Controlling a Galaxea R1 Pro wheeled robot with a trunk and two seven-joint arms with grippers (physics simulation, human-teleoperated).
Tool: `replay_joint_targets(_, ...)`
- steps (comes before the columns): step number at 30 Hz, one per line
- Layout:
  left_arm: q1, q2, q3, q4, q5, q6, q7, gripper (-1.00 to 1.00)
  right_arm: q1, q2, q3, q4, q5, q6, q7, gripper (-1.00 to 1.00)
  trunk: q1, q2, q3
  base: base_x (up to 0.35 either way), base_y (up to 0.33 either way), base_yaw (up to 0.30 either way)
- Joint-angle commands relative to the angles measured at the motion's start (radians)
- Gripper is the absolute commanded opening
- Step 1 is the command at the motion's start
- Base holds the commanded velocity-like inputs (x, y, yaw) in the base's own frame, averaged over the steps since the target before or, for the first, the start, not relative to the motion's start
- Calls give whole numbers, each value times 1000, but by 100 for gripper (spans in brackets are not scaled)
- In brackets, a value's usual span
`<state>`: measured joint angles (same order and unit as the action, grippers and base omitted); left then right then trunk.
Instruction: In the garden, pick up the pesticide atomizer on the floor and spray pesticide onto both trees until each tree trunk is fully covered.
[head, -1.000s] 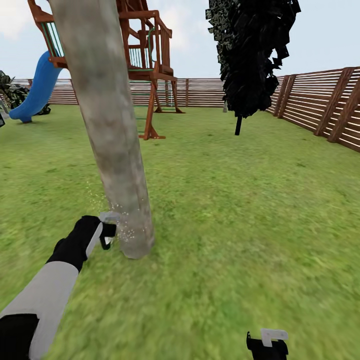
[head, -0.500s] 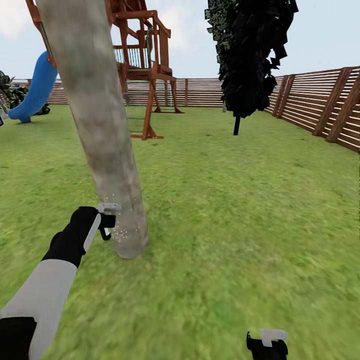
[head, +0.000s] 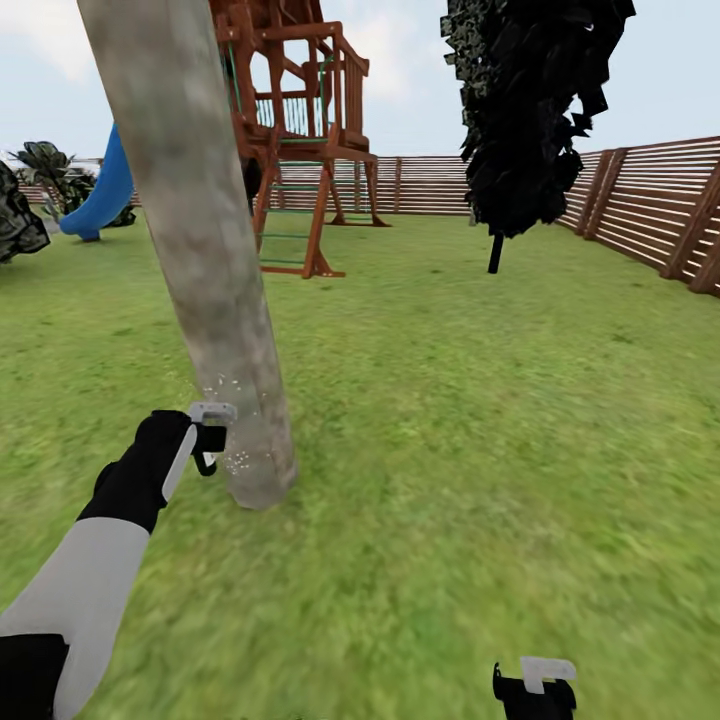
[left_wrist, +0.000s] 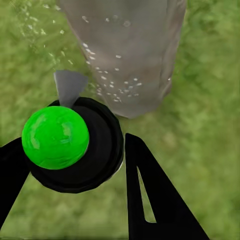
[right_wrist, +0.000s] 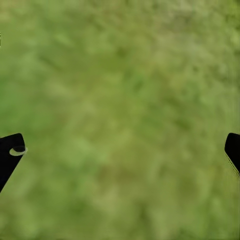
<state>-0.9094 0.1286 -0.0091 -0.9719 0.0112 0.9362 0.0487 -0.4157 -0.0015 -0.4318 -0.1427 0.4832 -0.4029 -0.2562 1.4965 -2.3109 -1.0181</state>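
The left gripper (head: 205, 442) held the pesticide atomizer (left_wrist: 70, 142), nozzle toward the tree trunk (head: 215, 300); the right gripper (right_wrist: 120, 150) was wide.

The tree trunk (head: 205, 260) stands on the grass (head: 480, 420), left of the middle. The left hand (head: 205, 440) holds the spray bottle (head: 212, 436) just beside the trunk's foot. Behind the trunk is a play tower (head: 300, 130), with a slide (head: 100, 190) further left. A fence (head: 640, 205) runs along the back and right
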Motion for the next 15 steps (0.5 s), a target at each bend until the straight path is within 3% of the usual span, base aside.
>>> replay_joint_targets(1, 2, 0, 0, 0, -1, 0, 1, -100, 0, 1, 0, 0, 0, 0, 0, 100, 0, 0, 0, 0, -270, 277)
replay_joint_targets(6, 5, -1, 3, 1, -5, -1, 3, -100, 0, 1, 1, 0, 0, 0, 0, 100, 0, 0, 0, 0, -271, 240)
replay_joint_targets(15, 6, -7, 0, 1, -7, 1, 3, -100, 0, 1, 1, 0, 0, 0, 0, 100, 0, 0, 0, 13, -271, 27)
